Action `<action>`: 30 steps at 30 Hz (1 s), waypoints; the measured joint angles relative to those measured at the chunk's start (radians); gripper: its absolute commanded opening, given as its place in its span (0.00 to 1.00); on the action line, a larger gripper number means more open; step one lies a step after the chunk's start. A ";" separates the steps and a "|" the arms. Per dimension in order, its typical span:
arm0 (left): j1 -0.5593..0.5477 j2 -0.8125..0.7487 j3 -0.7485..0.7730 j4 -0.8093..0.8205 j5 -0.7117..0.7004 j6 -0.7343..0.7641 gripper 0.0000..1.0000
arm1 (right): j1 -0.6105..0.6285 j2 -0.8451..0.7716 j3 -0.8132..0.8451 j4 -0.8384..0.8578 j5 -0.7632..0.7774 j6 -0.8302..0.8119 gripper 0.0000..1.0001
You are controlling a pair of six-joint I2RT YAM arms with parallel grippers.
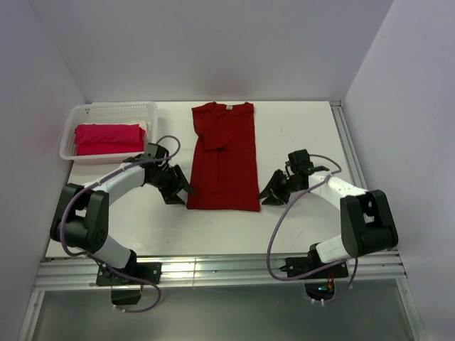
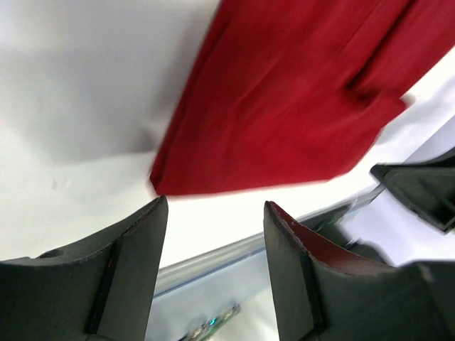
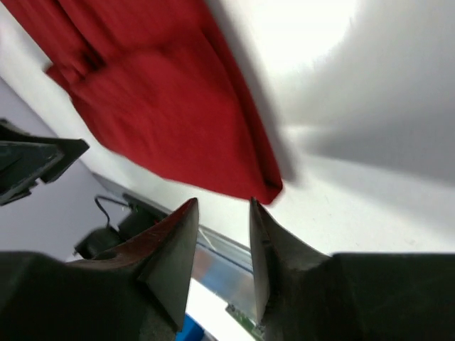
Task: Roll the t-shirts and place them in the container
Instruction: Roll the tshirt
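T-shirts: crimson t-shirt (image 1: pixel 224 160) lies flat mid-table (image 1: pixel 298 128), folded lengthwise into a narrow strip, collar at far end, hem nearest the arms. Not rolled yet. Pink-red t-shirt (image 1: pixel 106 138) sits bundled in the basket (image 1: pixel 114 106) at far left; looks done, tho can't tell if rolled or just folded. Left gripper (image 1: pixel 181 190) & right gripper (image 1: pixel 270 193) flank the hem corners, just beside the cloth, fingers apart on both, holding nothing. Prob. remaining: grab hem, roll toward collar.

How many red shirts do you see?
2. The dark crimson t-shirt lies laid out in the middle of the table. The pinkish-red t-shirt sits folded in the white basket at the far left; another could hide underneath it.
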 measured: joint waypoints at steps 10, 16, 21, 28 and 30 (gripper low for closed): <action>-0.131 -0.015 0.001 0.111 0.082 0.005 0.57 | 0.195 -0.005 -0.029 0.201 -0.069 0.123 0.22; -0.205 0.114 0.016 0.230 0.116 0.003 0.54 | 0.313 0.166 0.024 0.311 -0.068 0.180 0.16; -0.163 0.157 -0.102 0.291 0.173 0.000 0.53 | 0.258 0.206 -0.035 0.311 -0.058 0.163 0.15; -0.075 0.109 -0.161 0.314 0.209 0.018 0.57 | 0.069 0.188 -0.108 0.298 -0.121 0.083 0.17; -0.067 0.096 -0.161 0.309 0.208 0.026 0.60 | 0.039 0.177 -0.105 0.277 -0.113 0.056 0.21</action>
